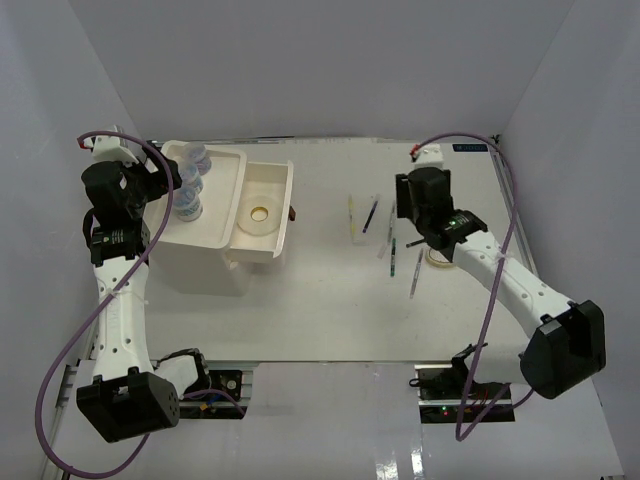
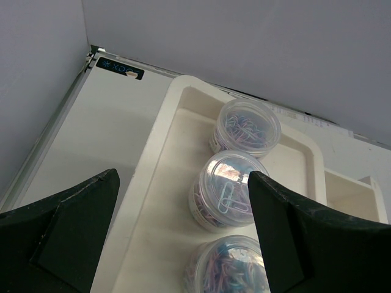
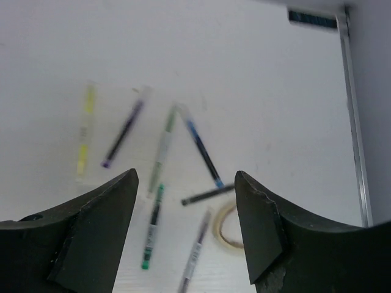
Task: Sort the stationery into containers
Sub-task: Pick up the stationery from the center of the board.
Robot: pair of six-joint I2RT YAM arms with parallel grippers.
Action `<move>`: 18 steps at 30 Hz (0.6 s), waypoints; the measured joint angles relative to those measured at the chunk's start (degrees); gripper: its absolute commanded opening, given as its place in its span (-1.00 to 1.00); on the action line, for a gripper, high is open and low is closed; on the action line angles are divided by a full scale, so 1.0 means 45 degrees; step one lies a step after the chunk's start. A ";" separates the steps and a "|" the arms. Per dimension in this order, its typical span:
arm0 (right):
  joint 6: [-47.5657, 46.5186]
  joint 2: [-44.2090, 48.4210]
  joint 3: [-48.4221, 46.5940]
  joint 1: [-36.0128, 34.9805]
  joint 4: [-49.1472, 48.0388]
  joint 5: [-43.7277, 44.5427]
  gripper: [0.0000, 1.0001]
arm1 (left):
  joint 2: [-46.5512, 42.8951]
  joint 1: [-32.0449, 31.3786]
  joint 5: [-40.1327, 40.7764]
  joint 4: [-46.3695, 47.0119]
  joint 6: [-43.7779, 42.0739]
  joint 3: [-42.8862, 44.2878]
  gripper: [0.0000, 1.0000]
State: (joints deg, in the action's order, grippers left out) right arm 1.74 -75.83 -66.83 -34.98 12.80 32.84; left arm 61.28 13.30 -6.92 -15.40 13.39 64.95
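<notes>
Three clear jars of paper clips [image 2: 227, 189] stand in a row in the top tray [image 2: 168, 183] of the white box unit [image 1: 205, 262]. My left gripper [image 2: 183, 177] hovers open over them, holding nothing; from above it [image 1: 168, 182] sits at the tray's left rim. One tape ring [image 1: 261, 212] lies in the pulled-out drawer [image 1: 272, 180]. Several pens [image 3: 162, 149] lie scattered on the table, with a second tape ring [image 3: 227, 227] beside them. My right gripper [image 3: 185, 177] hangs open above the pens and the ring, empty; in the top view it [image 1: 418, 238] is over the pens' right side.
The open drawer with its brown knob [image 1: 293, 212] juts right from the box toward the pens. A yellow pen [image 1: 352, 218] lies farthest left of the group. The table's right rail [image 3: 354, 134] runs close to the tape ring. White walls enclose the back and sides.
</notes>
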 measured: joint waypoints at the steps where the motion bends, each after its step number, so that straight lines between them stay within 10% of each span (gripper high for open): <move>1: 0.0627 0.0301 0.0962 0.0913 0.0214 -0.0053 0.40 | 0.0000 0.0000 -0.0005 0.0000 0.0000 0.0000 0.95; 8: 0.3696 0.0690 0.4031 0.5192 0.1039 -0.1248 0.35 | -0.0049 0.0005 -0.0044 0.0010 0.0005 -0.0010 0.95; 18: 0.5819 -0.1384 0.4541 0.6261 0.0826 -0.1826 0.16 | -0.0155 0.0005 -0.0044 0.0097 0.0005 -0.0117 0.95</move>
State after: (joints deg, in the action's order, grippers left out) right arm 27.92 -82.06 -46.39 -6.81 16.51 24.62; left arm 60.58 13.32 -7.11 -14.96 13.41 64.42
